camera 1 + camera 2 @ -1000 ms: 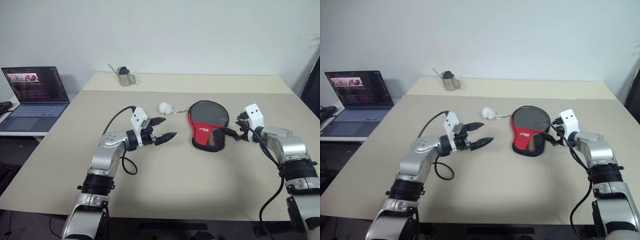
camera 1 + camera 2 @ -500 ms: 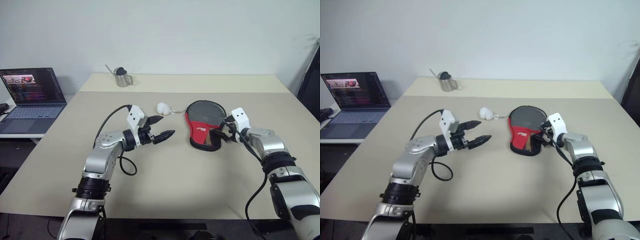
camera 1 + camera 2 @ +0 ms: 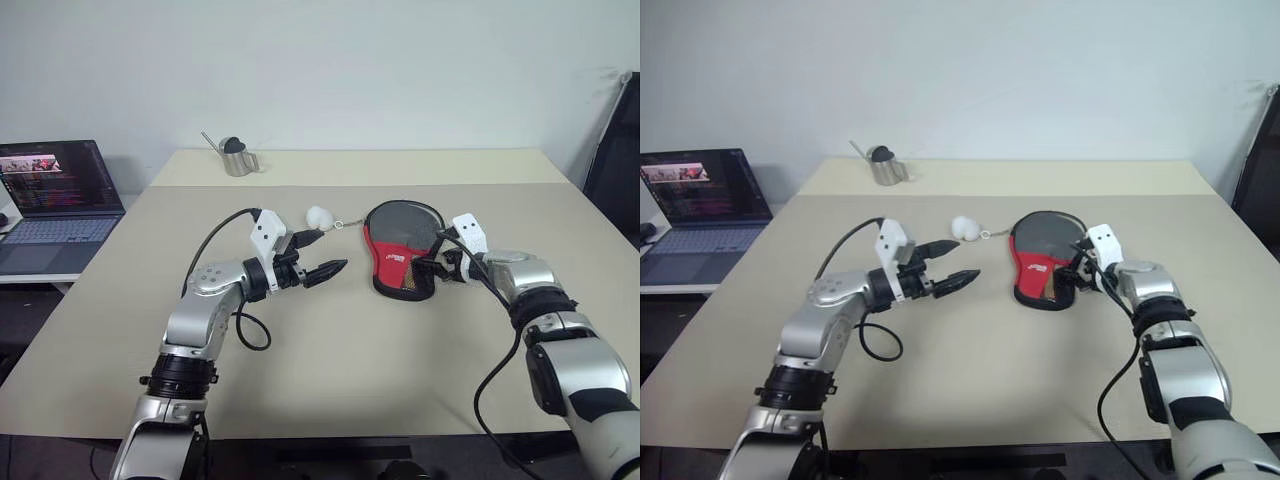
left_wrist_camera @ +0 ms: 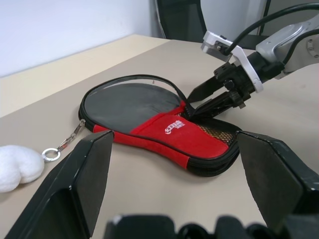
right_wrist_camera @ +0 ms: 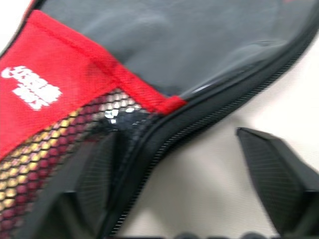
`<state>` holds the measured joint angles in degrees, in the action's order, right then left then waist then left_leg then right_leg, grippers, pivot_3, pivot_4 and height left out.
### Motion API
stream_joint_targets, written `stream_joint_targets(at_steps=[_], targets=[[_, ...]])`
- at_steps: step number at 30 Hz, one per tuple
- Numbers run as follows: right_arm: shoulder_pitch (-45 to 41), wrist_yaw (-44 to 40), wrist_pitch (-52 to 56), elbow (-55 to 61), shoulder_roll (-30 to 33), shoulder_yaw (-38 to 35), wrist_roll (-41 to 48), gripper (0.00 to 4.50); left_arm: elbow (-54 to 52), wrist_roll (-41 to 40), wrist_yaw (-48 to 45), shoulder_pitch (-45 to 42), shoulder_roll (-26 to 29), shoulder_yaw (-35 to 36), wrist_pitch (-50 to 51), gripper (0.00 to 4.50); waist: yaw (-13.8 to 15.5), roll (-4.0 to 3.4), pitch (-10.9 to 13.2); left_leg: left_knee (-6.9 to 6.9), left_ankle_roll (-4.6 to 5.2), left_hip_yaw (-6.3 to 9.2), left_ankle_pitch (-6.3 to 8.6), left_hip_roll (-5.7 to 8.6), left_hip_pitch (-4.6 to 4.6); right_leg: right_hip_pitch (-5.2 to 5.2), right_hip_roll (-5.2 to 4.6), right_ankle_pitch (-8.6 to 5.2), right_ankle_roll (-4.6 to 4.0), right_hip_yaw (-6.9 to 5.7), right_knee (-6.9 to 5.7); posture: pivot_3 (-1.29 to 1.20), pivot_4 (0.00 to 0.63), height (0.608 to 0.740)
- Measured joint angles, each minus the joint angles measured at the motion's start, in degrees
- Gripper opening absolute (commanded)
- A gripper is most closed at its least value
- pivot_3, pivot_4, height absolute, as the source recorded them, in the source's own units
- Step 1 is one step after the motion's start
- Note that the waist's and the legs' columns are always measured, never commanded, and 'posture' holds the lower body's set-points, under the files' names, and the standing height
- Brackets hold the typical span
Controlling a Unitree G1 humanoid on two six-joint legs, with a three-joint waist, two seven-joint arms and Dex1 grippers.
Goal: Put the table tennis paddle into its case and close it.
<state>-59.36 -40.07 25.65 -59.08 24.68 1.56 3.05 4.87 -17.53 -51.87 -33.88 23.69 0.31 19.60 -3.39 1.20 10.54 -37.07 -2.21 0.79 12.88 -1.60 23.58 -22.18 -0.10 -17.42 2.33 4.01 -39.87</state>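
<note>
- Case (image 3: 402, 259) is seen lying flat on the beige surface (image 3: 330, 370), slightly right of the middle, with its round black end turned away from the robot and its red panel with white logo and mesh pocket nearer.
- Table tennis paddle is not made out as a separate thing; through the mesh in the right wrist view, pale and red stripes (image 5: 45, 149) are glimpsed, but whether they belong to the handle cannot be told.
- Right end effector (image 3: 432, 267) is placed at the right edge of the case, beside the mesh pocket; its fingers (image 5: 271, 174) are spread, one resting over the mesh and zipper edge and the other on the bare surface outside the case.
- Whether the case is actually touched by the right end effector cannot be told for certain.
- Left end effector (image 3: 322, 255) is held above the surface to the left of the case, well apart from it, pointed toward it, with its two black fingers (image 4: 271, 174) spread and nothing between them.
- White fluffy charm (image 3: 319, 216) is seen beside the round end of the case, joined to it by a small chain and ring (image 4: 51, 154).
- Small metal jug (image 3: 238, 160) stands at the far left part of the surface.
- Open laptop (image 3: 55, 200) rests on a lower side table to the left.
</note>
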Motion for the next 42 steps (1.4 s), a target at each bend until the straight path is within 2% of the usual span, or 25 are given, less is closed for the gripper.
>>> stream_joint_targets(at_steps=[6,10,18,28,32,42], targets=[[0.03,-1.44,2.64,0.94,-1.65,-0.44,0.41,1.15,-0.18,0.00,-0.11,1.47,1.19,0.00,-0.01,4.26,-0.19,0.05,-0.05,0.02,0.00,-0.02,0.00,-0.03,-0.19,0.14,0.06,0.00,0.00,0.02,-0.03,0.00,0.150,0.740],[0.23,-1.32,3.61,1.75,-2.84,-0.79,0.47,0.06,-0.32,0.00,-0.90,2.75,3.02,-0.01,-0.01,4.26,-0.61,0.06,-0.06,0.03,0.00,-0.02,0.00,-0.05,-0.22,0.14,0.06,0.00,0.00,0.04,-0.05,0.00,0.150,0.740],[2.84,-0.90,8.15,8.48,-4.62,-2.40,1.74,0.02,-4.42,-1.71,-5.75,8.67,8.87,0.04,1.80,4.26,-1.50,0.06,-0.06,0.13,0.00,0.00,0.00,-0.08,-0.22,0.12,0.06,-0.05,-0.07,0.04,-0.02,0.00,0.150,0.740],[14.34,-3.84,27.02,37.21,-4.30,0.31,6.74,0.02,-14.82,-10.51,-10.36,14.54,15.06,1.61,10.15,4.26,-1.57,0.06,-0.06,0.20,0.00,0.04,0.01,-0.11,-0.10,-0.04,0.08,-0.13,-0.17,0.02,-0.02,0.00,0.150,0.740],[19.23,-4.94,33.67,48.32,-2.30,1.80,9.75,0.02,-17.60,-11.68,-11.26,16.73,16.18,1.60,11.10,4.26,-1.29,0.07,-0.05,0.17,0.00,0.11,0.01,-0.08,0.05,-0.07,0.06,-0.14,-0.16,-0.04,0.07,0.00,0.150,0.740],[32.01,-2.96,48.10,71.44,1.97,0.27,17.80,0.02,-21.48,-11.69,-16.56,26.60,24.84,2.25,9.98,4.26,-1.08,0.06,-0.05,0.20,0.00,0.32,0.02,-0.08,0.25,-0.10,0.05,-0.17,-0.20,-0.08,0.33,0.00,0.150,0.740]])
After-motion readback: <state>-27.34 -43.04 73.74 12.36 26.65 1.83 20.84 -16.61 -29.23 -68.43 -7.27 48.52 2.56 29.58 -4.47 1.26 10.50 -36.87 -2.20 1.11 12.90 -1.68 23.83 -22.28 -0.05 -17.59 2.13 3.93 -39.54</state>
